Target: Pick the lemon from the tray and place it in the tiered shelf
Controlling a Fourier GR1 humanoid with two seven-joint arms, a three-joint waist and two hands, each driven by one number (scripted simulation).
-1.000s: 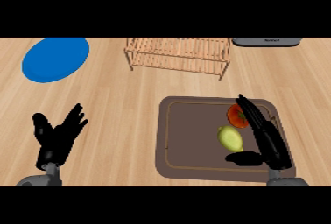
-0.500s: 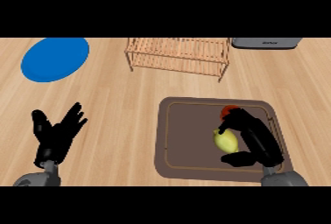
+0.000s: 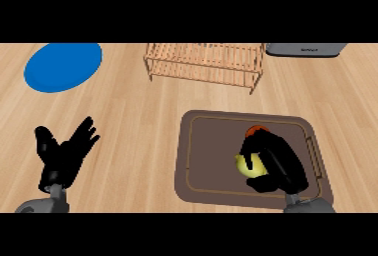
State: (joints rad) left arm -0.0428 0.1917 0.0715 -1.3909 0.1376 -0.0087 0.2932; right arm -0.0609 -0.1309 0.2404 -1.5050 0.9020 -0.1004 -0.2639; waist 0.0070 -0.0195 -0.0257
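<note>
Counter (image 3: 148,115) of light wood carries a brown tray (image 3: 210,150) at right, wooden tiered shelf (image 3: 205,64) beyond it, blue plate (image 3: 63,66) far left. Right hand (image 3: 273,160) curls around the lemon (image 3: 249,165) on the tray. Left hand (image 3: 65,155) rests with fingers spread, lower left.

Our right hand (image 3: 272,162), flat beside the lemon (image 3: 248,165) a second ago, now curls round it on the tray (image 3: 199,165), hiding more of it and of the red fruit (image 3: 256,130).
</note>
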